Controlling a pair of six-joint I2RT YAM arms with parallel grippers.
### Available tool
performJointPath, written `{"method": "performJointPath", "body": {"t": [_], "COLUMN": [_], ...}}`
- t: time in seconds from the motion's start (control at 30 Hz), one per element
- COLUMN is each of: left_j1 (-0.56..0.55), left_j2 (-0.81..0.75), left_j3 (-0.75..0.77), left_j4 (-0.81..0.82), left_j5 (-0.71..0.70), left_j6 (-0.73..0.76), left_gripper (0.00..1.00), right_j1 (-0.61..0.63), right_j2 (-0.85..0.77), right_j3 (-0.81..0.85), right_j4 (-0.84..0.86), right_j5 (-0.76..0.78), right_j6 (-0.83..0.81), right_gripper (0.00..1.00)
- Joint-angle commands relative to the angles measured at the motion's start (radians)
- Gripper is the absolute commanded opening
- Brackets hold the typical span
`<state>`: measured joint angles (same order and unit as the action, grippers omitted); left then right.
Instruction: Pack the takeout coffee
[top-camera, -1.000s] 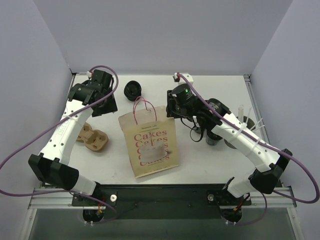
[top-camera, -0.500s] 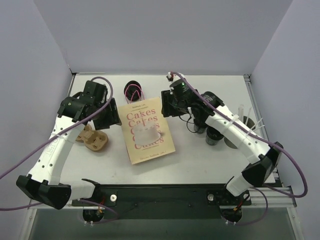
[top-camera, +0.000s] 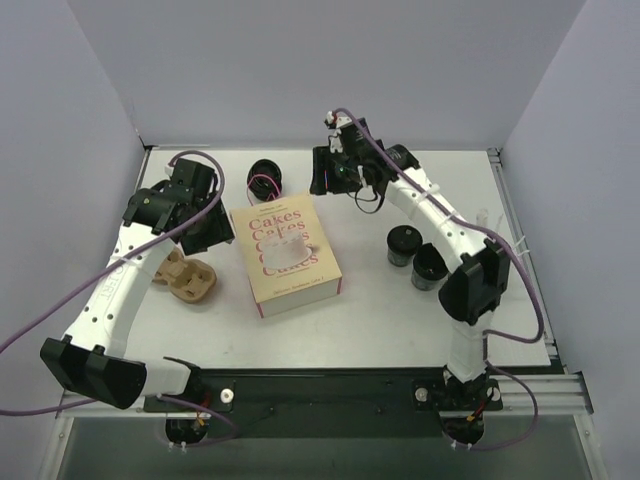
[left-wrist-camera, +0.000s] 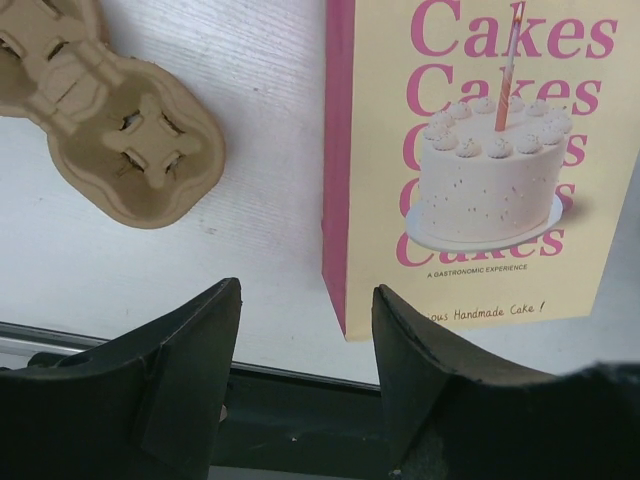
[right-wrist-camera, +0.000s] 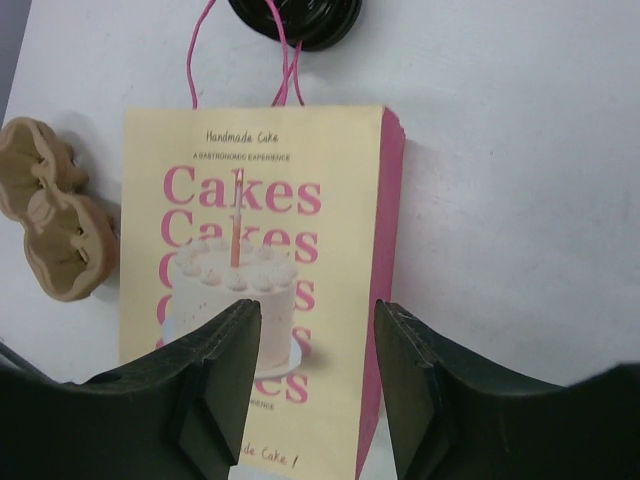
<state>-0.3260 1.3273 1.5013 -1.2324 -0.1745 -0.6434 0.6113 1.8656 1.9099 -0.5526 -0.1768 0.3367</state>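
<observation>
The paper bag (top-camera: 290, 255) now lies printed side up on the table (top-camera: 380, 320), its pink handles (top-camera: 262, 185) pointing to the back and reaching the ribbed black stack (top-camera: 265, 178). A second ago it sat nearer the front edge, with its top corner close against the right gripper. The right gripper (top-camera: 326, 178) has since pulled away toward the back wall and now hangs above the far end of the bag. In the right wrist view its fingers (right-wrist-camera: 225, 350) are spread with nothing between them and the bag (right-wrist-camera: 250, 260) well below. The left arm has barely moved, and the left gripper (top-camera: 205, 230) still sits just beside the bag's left edge. Its jaws are spread and empty too, and the left wrist view shows the gap between the fingers (left-wrist-camera: 185, 340) over bare table next to the bag's pink side (left-wrist-camera: 338, 170). The cardboard cup carrier (top-camera: 187, 277) lies where it lay before, left of the bag. The two coffee cups (top-camera: 402, 243) (top-camera: 429, 265) stand lidded on the table to the right of the bag, close together and outside it. They are clear of the right arm, which covered them a second ago.
</observation>
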Motion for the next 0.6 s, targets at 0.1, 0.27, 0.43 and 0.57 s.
{"method": "performJointPath", "body": {"t": [0.1,0.27,0.43,0.57], "left_j1": [0.008,0.008,0.01,0.01], "left_j2": [-0.034,-0.062,-0.056,-0.047], "left_j3": [0.011,-0.016,-0.029,-0.026], "left_j4": [0.016,0.007,0.002,-0.002], "left_j5": [-0.025,0.032,0.044,0.033], "left_j6": [-0.019,-0.022,-0.018,-0.012], "left_gripper": [0.65,0.65,0.65,0.65], "right_j1": [-0.073,-0.088,-0.094,-0.096], "right_j2": [0.237,0.309,0.363,0.386], "right_j3": [0.184,0.193,0.179,0.167], "right_j4": [0.033,0.118,0.229,0.256], "right_j5": [-0.109,-0.104,-0.2,-0.196], "right_j6": [-0.047,-0.035,0.016,0.024], "right_gripper": [0.49,0.48,0.45,0.45]}}
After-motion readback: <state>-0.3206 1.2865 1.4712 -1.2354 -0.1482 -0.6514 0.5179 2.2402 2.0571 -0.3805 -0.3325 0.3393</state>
